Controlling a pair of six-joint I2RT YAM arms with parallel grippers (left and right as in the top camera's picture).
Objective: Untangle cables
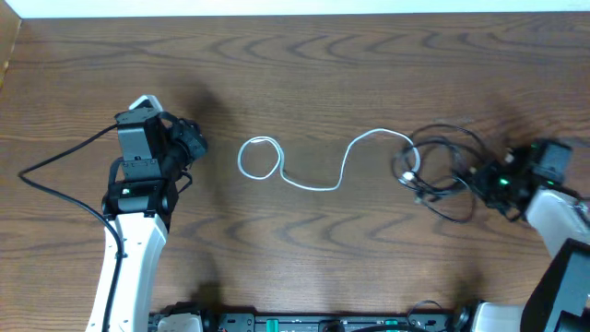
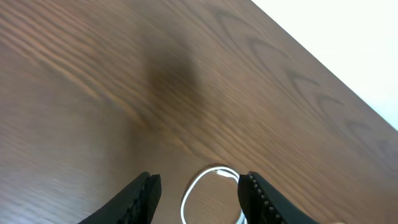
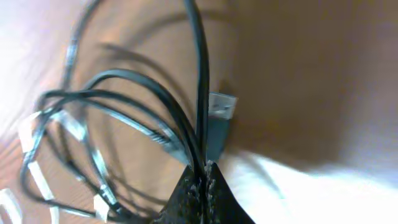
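no text, brand, number or sign can be read in any view. the pale tags [image 3: 74, 127] wrapped around the black cable [image 3: 198, 62] are blurred in the right wrist view, so any print on them cannot be made out.

A brown wood-grain desk [image 1: 304, 65] spreads under and ahead of the left pincer [image 2: 198, 186]. Ahead of it a soft shadow [image 2: 171, 71] darkens the wood; farther ahead, past the edge, runs a white strip [image 2: 348, 43].
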